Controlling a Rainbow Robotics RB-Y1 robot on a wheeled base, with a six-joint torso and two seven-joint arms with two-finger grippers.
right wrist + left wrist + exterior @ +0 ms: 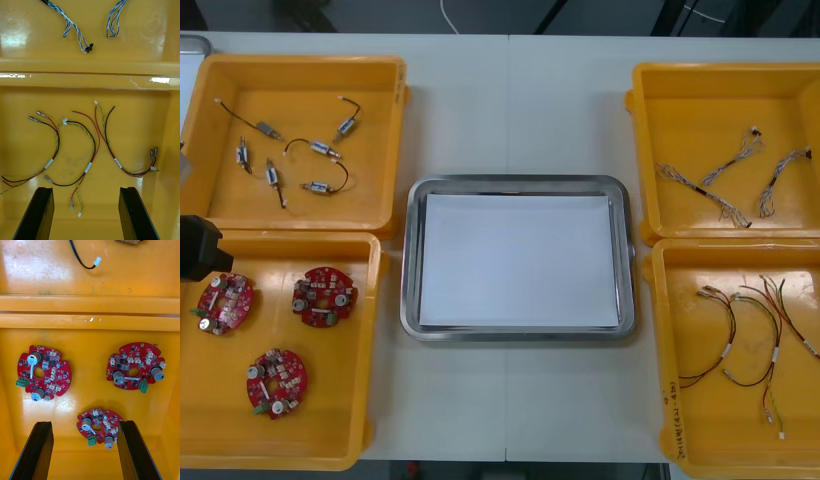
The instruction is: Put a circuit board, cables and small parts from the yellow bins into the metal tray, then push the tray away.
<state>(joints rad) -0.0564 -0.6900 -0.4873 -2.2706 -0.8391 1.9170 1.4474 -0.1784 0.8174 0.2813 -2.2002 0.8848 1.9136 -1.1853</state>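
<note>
Three round red circuit boards (325,296) lie in the near left yellow bin (370,400). My left gripper (85,423) hangs open above that bin, and the nearest board (98,426) lies below, between its fingers. A black part of my left arm (198,248) shows at the bin's far left corner. My right gripper (86,189) is open above the near right bin (660,400), over several red and yellow cables (90,161). The metal tray (412,260), white inside, sits in the middle with nothing in it.
The far left bin (395,120) holds several small metal parts (325,150) on black cables (84,258). The far right bin (645,130) holds twisted blue and white cables (725,180). Bare table lies beyond the tray.
</note>
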